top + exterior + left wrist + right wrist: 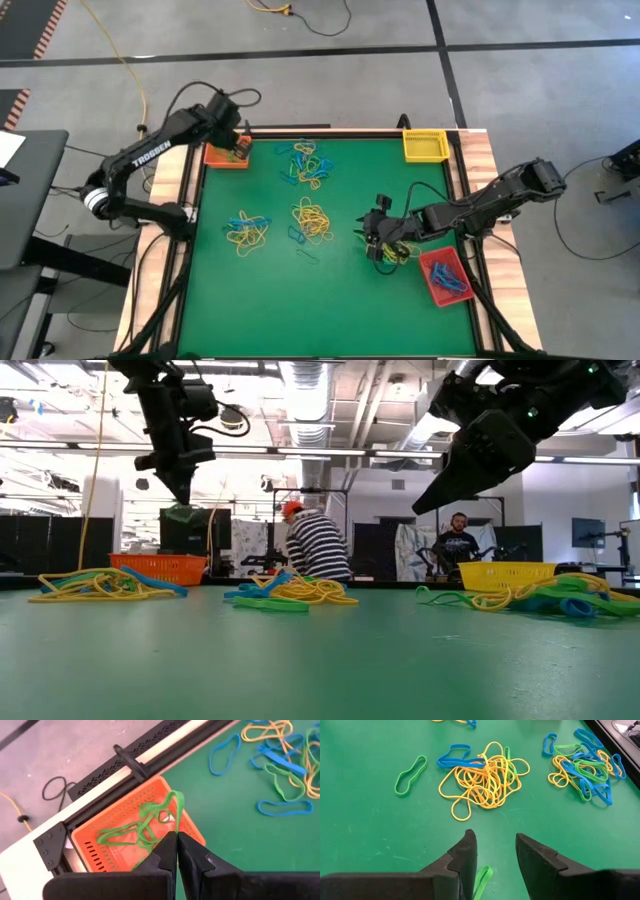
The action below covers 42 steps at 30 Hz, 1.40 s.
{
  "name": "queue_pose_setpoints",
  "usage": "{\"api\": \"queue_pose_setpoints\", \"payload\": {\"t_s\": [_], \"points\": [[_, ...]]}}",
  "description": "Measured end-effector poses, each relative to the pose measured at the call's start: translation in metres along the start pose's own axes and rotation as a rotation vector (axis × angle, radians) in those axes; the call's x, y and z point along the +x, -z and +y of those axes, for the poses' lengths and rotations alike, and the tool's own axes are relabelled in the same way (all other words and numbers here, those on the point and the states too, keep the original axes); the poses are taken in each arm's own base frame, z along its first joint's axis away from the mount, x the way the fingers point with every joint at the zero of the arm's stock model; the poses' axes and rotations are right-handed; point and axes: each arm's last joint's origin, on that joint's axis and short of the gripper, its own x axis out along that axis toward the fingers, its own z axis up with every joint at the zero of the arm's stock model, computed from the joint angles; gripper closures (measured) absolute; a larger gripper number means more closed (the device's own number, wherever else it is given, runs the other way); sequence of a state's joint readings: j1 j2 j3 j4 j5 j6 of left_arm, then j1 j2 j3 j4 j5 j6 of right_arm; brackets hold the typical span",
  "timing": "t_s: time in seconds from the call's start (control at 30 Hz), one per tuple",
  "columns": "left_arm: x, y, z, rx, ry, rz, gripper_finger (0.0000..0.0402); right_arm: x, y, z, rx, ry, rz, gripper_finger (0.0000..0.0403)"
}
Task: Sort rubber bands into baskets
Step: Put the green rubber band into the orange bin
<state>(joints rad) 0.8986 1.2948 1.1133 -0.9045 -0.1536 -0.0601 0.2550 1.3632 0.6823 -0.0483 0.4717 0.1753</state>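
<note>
One thin green rubber band (172,807) hung pinched in the closed left gripper (176,840), directly over the orange slotted plastic basket (95,837), so release looked due. Right gripper (495,851) hovered open, empty, facing the tangled yellow rubber bands (485,777).

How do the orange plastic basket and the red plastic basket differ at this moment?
The orange plastic basket sits at the mat's far left corner and holds green rubber bands; the red plastic basket sits at the near right edge and holds blue rubber bands. The shut left end effector hangs over the orange one; the open right end effector is beside the red one, over the mat. Both are small shallow rectangular trays.
</note>
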Motion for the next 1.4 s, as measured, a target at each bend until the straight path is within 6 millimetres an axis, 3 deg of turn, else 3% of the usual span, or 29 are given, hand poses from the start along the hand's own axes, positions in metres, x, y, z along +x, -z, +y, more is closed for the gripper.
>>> {"api": "queue_pose_setpoints", "payload": {"t_s": [0.2, 0.5, 0.67, 1.1, 1.4], "points": [[0.018, -0.002, 0.011, -0.024, -0.017, 0.071, 0.0401, 0.0, 0.0, 0.0, 0.0, 0.0, -0.001, 0.0239], [0.075, -0.004, 0.011, -0.001, -0.066, 0.269, 0.0401, -0.001, 0.0, 0.002, 0.003, -0.005, -0.001, 0.0239], [0.096, -0.002, 0.011, 0.035, -0.152, 0.34, 0.0387, -0.001, 0.001, 0.002, 0.002, -0.006, 0.001, 0.0239], [0.098, -0.003, 0.01, 0.054, -0.153, 0.33, 0.0299, -0.001, 0.001, 0.002, -0.003, -0.006, 0.002, 0.0239], [0.093, -0.009, -0.016, 0.123, -0.086, 0.24, 0.0287, -0.001, 0.0, 0.002, -0.006, -0.006, 0.001, 0.0239]]}}
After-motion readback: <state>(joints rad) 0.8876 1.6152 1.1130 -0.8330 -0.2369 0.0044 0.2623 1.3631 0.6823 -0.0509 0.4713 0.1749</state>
